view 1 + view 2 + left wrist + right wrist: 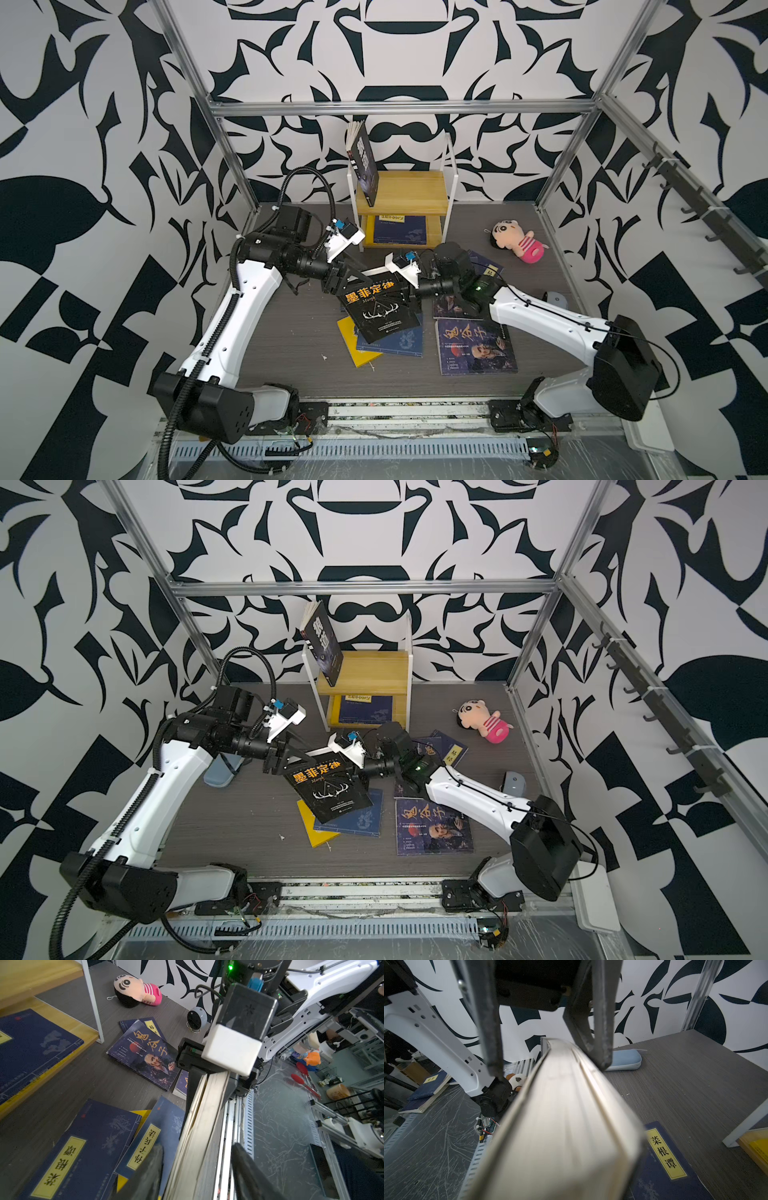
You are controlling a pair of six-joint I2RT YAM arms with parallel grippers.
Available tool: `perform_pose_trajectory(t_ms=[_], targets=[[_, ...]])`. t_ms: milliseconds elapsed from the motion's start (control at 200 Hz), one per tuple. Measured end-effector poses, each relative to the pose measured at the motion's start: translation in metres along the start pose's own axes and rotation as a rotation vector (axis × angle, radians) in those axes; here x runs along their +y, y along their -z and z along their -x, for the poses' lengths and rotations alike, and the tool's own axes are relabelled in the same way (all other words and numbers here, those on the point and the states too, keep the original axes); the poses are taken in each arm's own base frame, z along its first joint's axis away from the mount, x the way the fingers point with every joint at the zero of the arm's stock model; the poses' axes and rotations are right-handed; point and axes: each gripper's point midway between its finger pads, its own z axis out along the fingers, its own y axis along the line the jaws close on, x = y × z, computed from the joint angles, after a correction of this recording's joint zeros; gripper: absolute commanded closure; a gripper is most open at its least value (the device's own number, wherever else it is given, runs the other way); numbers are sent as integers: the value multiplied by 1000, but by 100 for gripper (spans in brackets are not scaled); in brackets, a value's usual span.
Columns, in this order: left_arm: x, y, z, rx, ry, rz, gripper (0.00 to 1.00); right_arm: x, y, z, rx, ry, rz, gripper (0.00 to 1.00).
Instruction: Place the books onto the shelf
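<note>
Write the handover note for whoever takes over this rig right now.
Right gripper: shut on the black antler book.
Left gripper: open, jaws straddling that book's opposite end.
Done: one dark book leans on the top board of the shelf; a navy book lies flat on its lower board.
To do: shelve the held book, then the yellow book, portrait book and other books on the table.

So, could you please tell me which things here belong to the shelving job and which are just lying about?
Job: shelf; black antler book; dark book standing on the shelf; navy book on its lower level; loose portrait book, navy books, yellow book.
Lying about: plush doll; small round gadget; blue pouch.
</note>
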Motion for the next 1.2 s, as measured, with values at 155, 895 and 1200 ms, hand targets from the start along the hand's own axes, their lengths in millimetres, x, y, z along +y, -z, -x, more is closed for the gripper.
perform_pose_trajectory(t_ms=[155,895,1200], targets=[[1,-1,-2,5,-3,0,69,1,0,4,-15,0,7,100],[14,10,0,-68,95,52,100,-16,24,23,-78,5,-202,35],[62,52,18,-270,335,232,100,-18,45,23,-69,34,-432,35]])
